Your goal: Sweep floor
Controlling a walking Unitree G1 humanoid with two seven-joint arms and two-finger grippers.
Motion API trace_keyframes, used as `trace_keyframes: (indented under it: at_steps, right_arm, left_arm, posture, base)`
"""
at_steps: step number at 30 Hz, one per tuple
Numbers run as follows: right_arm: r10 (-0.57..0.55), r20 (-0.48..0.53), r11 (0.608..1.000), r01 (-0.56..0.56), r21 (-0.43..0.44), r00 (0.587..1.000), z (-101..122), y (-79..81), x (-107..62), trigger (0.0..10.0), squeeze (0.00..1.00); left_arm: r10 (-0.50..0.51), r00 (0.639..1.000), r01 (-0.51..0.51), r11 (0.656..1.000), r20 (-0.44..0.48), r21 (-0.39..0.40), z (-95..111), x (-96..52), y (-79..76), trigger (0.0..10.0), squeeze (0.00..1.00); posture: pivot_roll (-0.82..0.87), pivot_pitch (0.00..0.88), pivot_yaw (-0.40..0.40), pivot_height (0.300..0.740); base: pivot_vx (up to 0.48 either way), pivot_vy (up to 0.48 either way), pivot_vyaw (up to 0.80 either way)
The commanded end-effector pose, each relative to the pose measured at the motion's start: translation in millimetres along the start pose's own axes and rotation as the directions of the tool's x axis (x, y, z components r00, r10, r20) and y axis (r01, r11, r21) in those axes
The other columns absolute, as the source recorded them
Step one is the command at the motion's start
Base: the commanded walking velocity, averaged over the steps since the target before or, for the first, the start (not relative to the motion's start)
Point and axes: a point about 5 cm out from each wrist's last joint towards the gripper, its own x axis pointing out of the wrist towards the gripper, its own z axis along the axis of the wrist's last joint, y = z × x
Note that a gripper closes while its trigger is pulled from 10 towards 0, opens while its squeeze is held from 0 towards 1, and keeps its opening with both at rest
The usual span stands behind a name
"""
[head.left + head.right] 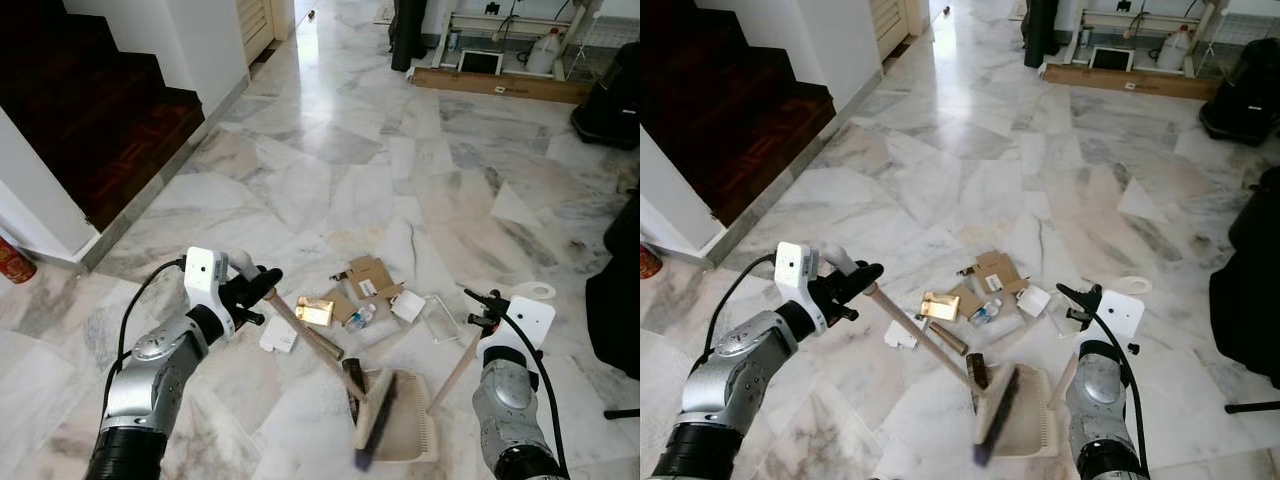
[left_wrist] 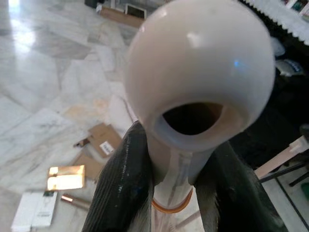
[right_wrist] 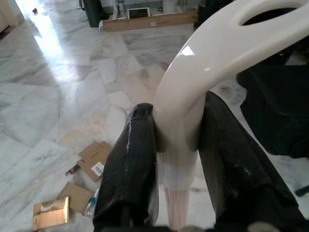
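The left tool (image 1: 262, 284) is clamped on the pale rounded top of the long wooden-handled broom (image 1: 310, 340), whose dark bristle head (image 1: 375, 420) rests at the mouth of the beige plastic dustpan (image 1: 405, 425) on the white marble floor (image 1: 330, 150). The right tool (image 1: 482, 308) is closed around the cream looped grip of the dustpan's upright pale handle (image 1: 455, 375), as the right wrist view shows, with a finger on each side of the stem. The litter lies just beyond the pan: a shiny gold carton (image 1: 315, 311), flattened brown cardboard pieces (image 1: 370, 275), a small clear plastic bottle (image 1: 360, 318), a white box (image 1: 279, 337) and a white packet (image 1: 408, 306). The step in hand looks like drawing this scatter into the pan, and little of it seems gathered yet. To do it well, the broom head likely needs to be lifted over the pile and set down on its far side, then pulled back in short, low strokes toward the pan. The pan's lip should stay flat against the floor and steady, or flat cardboard will slide beneath it. The bottle may roll aside, so it is best caught squarely with the bristles.
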Motion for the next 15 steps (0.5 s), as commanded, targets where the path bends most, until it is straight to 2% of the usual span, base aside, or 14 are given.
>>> trace_keyframes:
  at_steps: [1,6,10,12,15]
  right_arm:
    - [0.004,-0.011,1.000,-0.004,0.006,1.000,-3,2.2,-0.9,10.0,0.00]
    - [0.006,-0.010,1.000,-0.006,0.006,1.000,-2,2.0,-0.7,10.0,0.00]
    - [0.006,-0.012,1.000,-0.006,0.006,1.000,-3,1.6,-0.8,10.0,0.00]
    - [0.007,-0.014,1.000,-0.007,0.004,1.000,-3,1.3,-0.8,10.0,0.00]
    - [0.007,-0.014,1.000,-0.007,0.004,1.000,-3,1.3,-0.7,10.0,0.00]
  left_arm:
    - [0.008,0.997,-0.009,1.000,0.075,0.022,20,-1.4,2.2,10.0,0.00]
    - [0.098,0.970,-0.115,0.991,0.222,0.068,53,-1.5,11.4,10.0,0.00]
    - [0.143,0.953,-0.178,0.978,0.269,0.108,62,-3.9,16.5,10.0,0.00]
    - [0.186,0.941,-0.240,0.956,0.282,0.170,65,-7.2,21.0,10.0,0.00]
    - [0.189,0.944,-0.244,0.951,0.270,0.187,62,-8.6,21.5,10.0,0.00]
  posture:
    - [0.07,0.102,0.058,0.740]
    - [0.07,0.100,0.056,0.740]
    - [0.07,0.100,0.056,0.740]
    - [0.07,0.099,0.056,0.740]
    - [0.07,0.099,0.056,0.740]
  base:
    - [0.000,0.000,0.00]
    - [0.000,0.000,0.00]
    - [0.000,0.000,0.00]
    - [0.000,0.000,0.00]
    - [0.000,0.000,0.00]
